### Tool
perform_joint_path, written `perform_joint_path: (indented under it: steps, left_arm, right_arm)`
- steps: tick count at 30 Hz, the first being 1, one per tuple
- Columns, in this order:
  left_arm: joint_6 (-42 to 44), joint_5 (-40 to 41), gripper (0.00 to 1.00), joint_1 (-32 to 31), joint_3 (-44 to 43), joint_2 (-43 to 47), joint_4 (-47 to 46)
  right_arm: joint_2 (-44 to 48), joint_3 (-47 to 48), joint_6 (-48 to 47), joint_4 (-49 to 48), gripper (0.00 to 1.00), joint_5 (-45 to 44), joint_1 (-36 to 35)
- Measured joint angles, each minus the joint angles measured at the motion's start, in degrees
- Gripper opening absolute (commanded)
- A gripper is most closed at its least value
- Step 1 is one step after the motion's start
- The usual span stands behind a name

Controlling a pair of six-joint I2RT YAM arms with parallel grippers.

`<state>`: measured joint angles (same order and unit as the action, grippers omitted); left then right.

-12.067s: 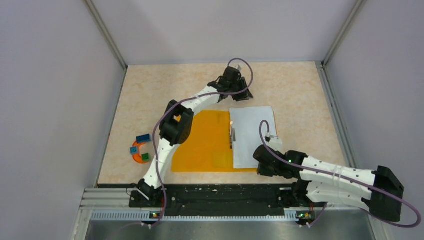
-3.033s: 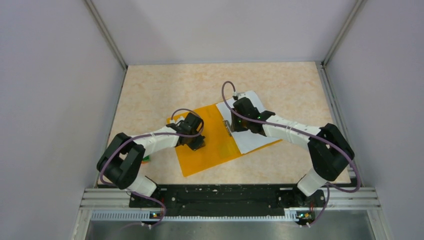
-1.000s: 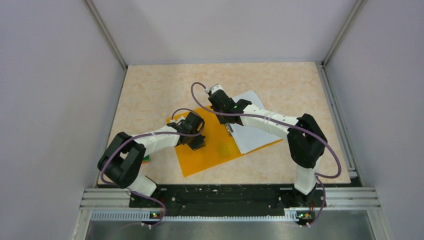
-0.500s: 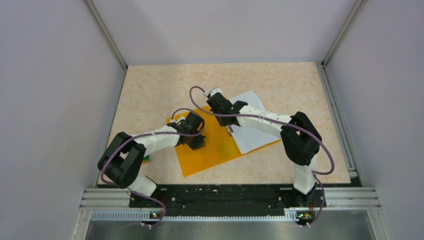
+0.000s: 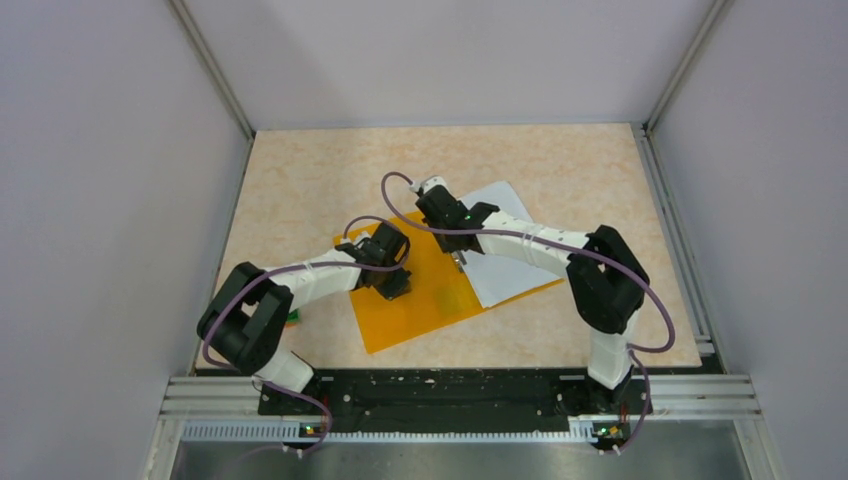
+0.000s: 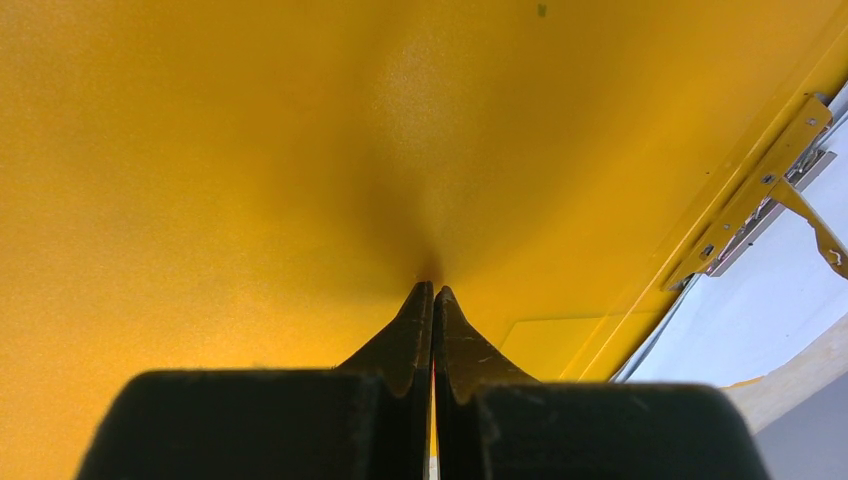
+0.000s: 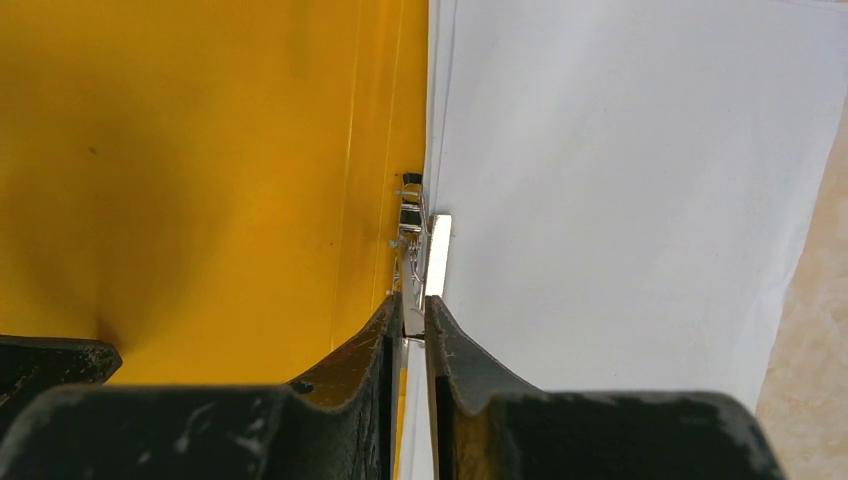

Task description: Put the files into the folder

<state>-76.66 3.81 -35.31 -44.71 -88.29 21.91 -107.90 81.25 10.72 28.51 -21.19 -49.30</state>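
Note:
The orange folder [image 5: 420, 305] lies open and skewed on the table, with white paper sheets [image 5: 505, 265] on its right half. A metal clip [image 7: 425, 250] runs along the spine. My left gripper [image 5: 393, 283] is shut, its tips pressed onto the left flap, which fills the left wrist view [image 6: 250, 150] around the gripper [image 6: 433, 290]. My right gripper [image 5: 455, 250] is opening at the near end of the clip, seen in the right wrist view [image 7: 413, 305] between orange flap [image 7: 200, 180] and paper [image 7: 620, 200]. Several stacked sheets show, and no printed text shows on them.
Small toy blocks [image 5: 292, 318] sit at the left, mostly hidden behind my left arm. Grey enclosure walls stand on three sides. A black rail [image 5: 440, 390] runs along the near edge.
Since the earliest frame the folder and paper have turned anticlockwise. My left gripper came down onto the left flap and my right gripper moved to the clip. Over the last second almost nothing moved.

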Motion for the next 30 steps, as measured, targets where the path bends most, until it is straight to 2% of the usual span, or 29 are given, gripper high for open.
perform_joint_path:
  steps: [13, 21, 30]
  left_arm:
    - [-0.2, 0.0, 0.0, 0.0, -0.2, -0.1, 0.2]
    - [-0.3, -0.2, 0.0, 0.0, -0.4, -0.4, 0.2]
    - [-1.5, -0.6, 0.0, 0.0, -0.9, -1.1, 0.1]
  right_arm:
    - [0.9, -0.3, 0.0, -0.1, 0.15, 0.0, 0.0]
    - [1.0, -1.7, 0.6, -0.2, 0.07, 0.1, 0.0]
    - [3.7, -6.3, 2.3, -1.3, 0.05, 1.4, 0.0]
